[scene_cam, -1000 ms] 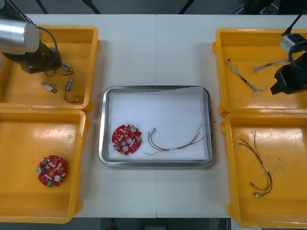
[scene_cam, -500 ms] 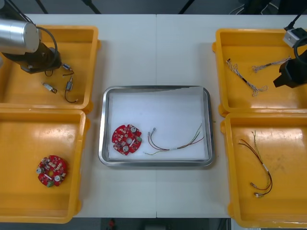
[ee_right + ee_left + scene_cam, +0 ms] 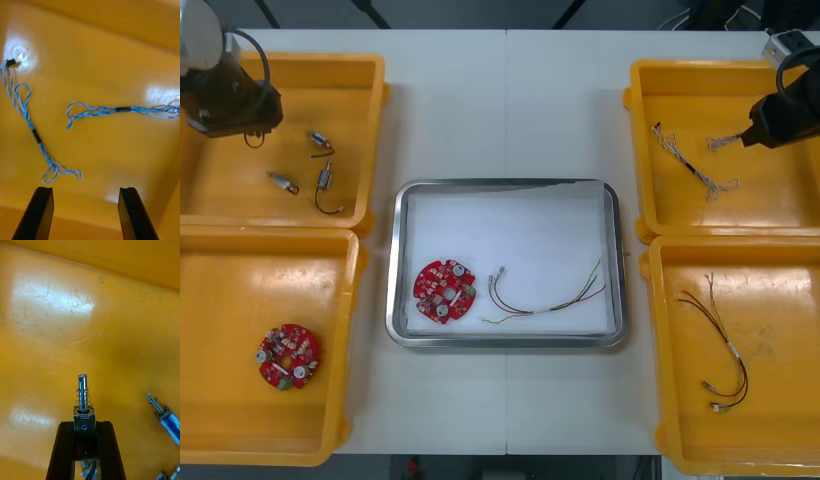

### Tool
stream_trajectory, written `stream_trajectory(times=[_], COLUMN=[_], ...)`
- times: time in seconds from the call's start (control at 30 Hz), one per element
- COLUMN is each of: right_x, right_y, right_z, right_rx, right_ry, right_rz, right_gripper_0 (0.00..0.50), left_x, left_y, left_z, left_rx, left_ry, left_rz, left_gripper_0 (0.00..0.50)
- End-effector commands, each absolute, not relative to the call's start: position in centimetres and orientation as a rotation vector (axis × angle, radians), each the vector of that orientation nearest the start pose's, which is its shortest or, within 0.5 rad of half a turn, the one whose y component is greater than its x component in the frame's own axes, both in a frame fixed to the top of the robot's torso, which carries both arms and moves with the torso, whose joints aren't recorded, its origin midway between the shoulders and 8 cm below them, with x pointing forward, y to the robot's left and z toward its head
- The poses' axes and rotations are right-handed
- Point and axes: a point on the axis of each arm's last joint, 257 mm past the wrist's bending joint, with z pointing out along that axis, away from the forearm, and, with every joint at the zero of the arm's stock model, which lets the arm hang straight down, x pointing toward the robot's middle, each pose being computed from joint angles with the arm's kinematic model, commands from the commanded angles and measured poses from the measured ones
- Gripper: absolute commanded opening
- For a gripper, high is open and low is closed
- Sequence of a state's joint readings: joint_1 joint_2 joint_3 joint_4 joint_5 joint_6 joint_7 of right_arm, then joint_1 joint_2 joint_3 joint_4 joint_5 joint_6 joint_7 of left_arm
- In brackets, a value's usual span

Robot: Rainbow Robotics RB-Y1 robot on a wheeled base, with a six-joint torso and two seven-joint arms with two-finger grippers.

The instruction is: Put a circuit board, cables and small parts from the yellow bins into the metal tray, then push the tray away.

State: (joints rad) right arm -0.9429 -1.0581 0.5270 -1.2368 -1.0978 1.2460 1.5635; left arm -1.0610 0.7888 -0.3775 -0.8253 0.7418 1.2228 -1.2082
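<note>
In the left wrist view my left gripper (image 3: 84,435) is shut on a small metal part (image 3: 83,401), a pin with a spring, held above the floor of the far left yellow bin (image 3: 240,190). In the front view the left gripper (image 3: 240,115) hangs over that bin's left part. My right gripper (image 3: 85,195) stands open above two twisted blue and white cables (image 3: 33,131) (image 3: 120,110) in the far right bin (image 3: 660,210). The metal tray (image 3: 505,189) holds a red circuit board (image 3: 444,291) and a thin cable (image 3: 545,300).
More small metal parts (image 3: 326,180) (image 3: 165,418) lie in the far left bin. The near left bin (image 3: 220,420) holds a second circuit board (image 3: 288,356). A dark cable (image 3: 720,345) lies in the near right bin (image 3: 780,440).
My left gripper has shut on a small metal part and moved left and up with it. The right arm has drifted toward the far right corner of its bin.
</note>
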Motion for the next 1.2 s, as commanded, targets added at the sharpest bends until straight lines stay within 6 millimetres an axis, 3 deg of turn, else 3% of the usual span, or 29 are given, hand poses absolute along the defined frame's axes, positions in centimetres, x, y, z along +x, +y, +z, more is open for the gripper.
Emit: stream_trajectory(times=[0.03,0.23,0.43,0.73,0.87,1.2], right_x=[61.7,64.5,66.2,68.2,68.8,69.1], right_y=[-38.5,-39.7,-40.5,-41.6,-41.7,-41.1], right_z=[-8.0,-7.0,-7.3,-7.6,-8.8,-10.8], right_rx=[-0.336,-0.29,-0.357,-0.795,-0.997,-1.316], right_ry=[2.417,2.333,2.283,2.168,2.083,1.922], right_rz=[-0.136,-0.18,-0.269,-0.546,-0.659,-0.797], right_gripper_0=[0.5,0.5,0.5,0.5,0.5,0.5], left_x=[63.3,60.8,58.4,54.7,52.6,49.5], left_y=[41.1,39.2,36.2,29.9,27.5,23.7], left_z=[-6.8,-5.1,-4.1,-5.4,-6.4,-9.1], left_rx=[-0.298,-0.284,-0.328,-0.272,-0.26,-0.21], left_ry=[2.45,2.517,2.561,2.585,2.597,2.615], left_rz=[0.092,0.029,-0.032,-0.105,-0.124,-0.187], left_gripper_0=[0.0,0.0,0.0,0.0,0.0,0.0])
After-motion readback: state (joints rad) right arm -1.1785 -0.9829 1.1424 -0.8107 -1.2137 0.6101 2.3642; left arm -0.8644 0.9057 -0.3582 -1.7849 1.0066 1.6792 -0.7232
